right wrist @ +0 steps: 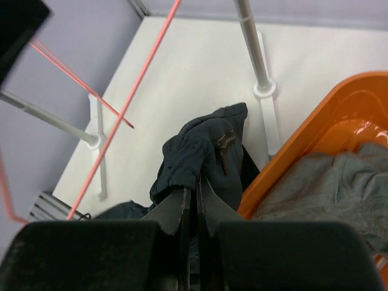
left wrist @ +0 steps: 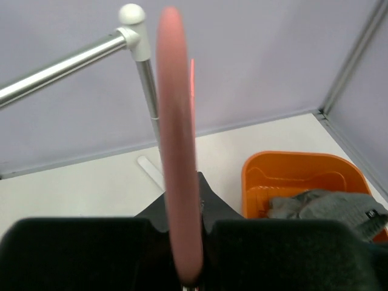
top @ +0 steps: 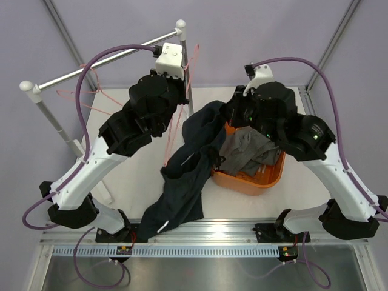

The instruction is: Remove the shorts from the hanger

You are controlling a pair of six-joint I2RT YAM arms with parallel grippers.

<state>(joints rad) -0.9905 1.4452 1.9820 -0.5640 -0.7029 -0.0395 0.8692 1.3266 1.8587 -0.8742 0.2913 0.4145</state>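
The dark navy shorts [top: 182,182] trail from the orange basket's left rim down to the table's front edge, with a pale mark near the hem. My right gripper [right wrist: 195,194] is shut on a bunched fold of the dark navy shorts [right wrist: 203,148] and holds it up beside the basket. My left gripper [left wrist: 185,203] is shut on a pink hanger [left wrist: 176,121], which is blurred close to the lens. In the top view the hanger's [top: 173,130] thin wire runs down to the shorts' left edge. The grey shorts [top: 245,151] lie crumpled in the basket.
The orange basket [top: 251,183] sits right of centre. A metal clothes rack [top: 97,66] with white end caps spans the back left, and its post [right wrist: 251,42] stands near the basket. More pink hangers [top: 79,97] hang from the rail. Purple cables loop over both arms.
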